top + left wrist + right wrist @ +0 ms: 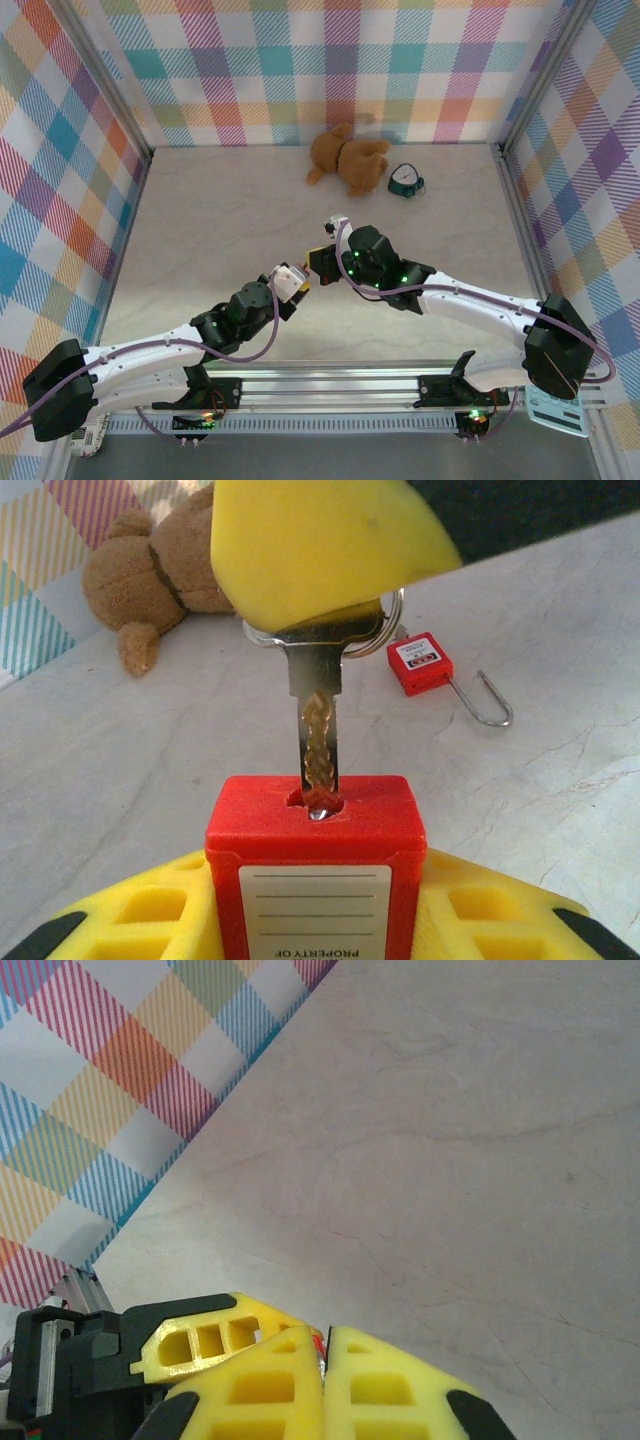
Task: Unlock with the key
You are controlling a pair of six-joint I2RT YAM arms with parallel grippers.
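One key (320, 742), slim and silvery, stood upright with its tip in the keyhole on top of a red padlock (312, 825). Its head, on one metal ring (391, 620), was pinched in the fully closed right tool (325, 1350). The left tool (296, 282), partly open, clamped that padlock by its sides. The padlock's white label (315, 905) read "PROPERTY OF". A second red padlock (420, 665), making two in all, lay on the worktop (130, 760) with its shackle (485, 700) swung open; its label was too small to read. One brown teddy bear (150, 575) and one teal object (405, 180) lay near the back wall.
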